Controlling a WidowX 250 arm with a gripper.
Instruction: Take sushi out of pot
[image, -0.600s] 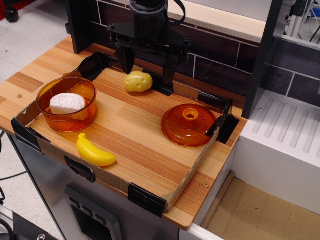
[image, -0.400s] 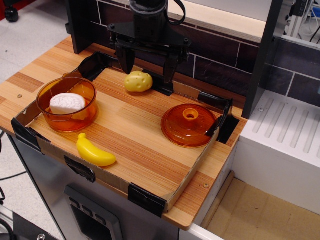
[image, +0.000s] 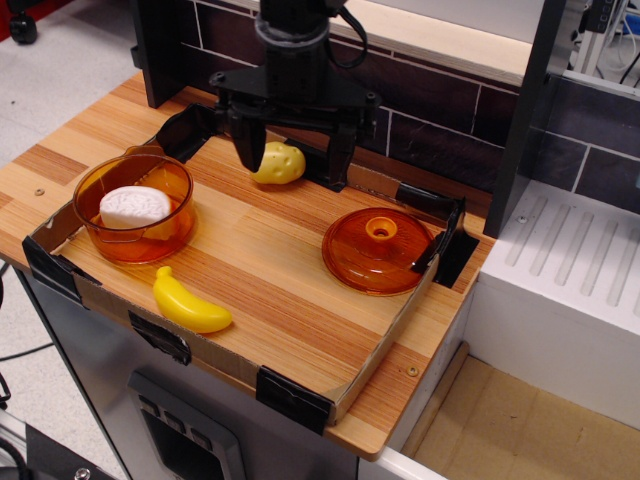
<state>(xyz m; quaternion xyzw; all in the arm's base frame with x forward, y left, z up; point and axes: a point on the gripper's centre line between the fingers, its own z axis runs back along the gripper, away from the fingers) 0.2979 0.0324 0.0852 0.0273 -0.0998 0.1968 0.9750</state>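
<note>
The sushi (image: 135, 207), white on top with an orange layer beneath, lies inside the transparent orange pot (image: 120, 242) at the left of the wooden tray. My gripper (image: 292, 172) hangs at the back of the tray, open and empty, its black fingers (image: 247, 145) above the yellow potato (image: 279, 163). It is well to the right of and behind the pot.
An orange domed lid (image: 377, 250) with a knob lies at the right. A yellow banana (image: 189, 302) lies in front of the pot. The tray has low cardboard walls (image: 377, 349) with black corner brackets. A dark brick wall stands behind; a white rack (image: 580, 280) stands to the right.
My gripper has dropped lower and shifted slightly toward the front, its fingers still higher than the potato. The sushi and pot have not moved.
</note>
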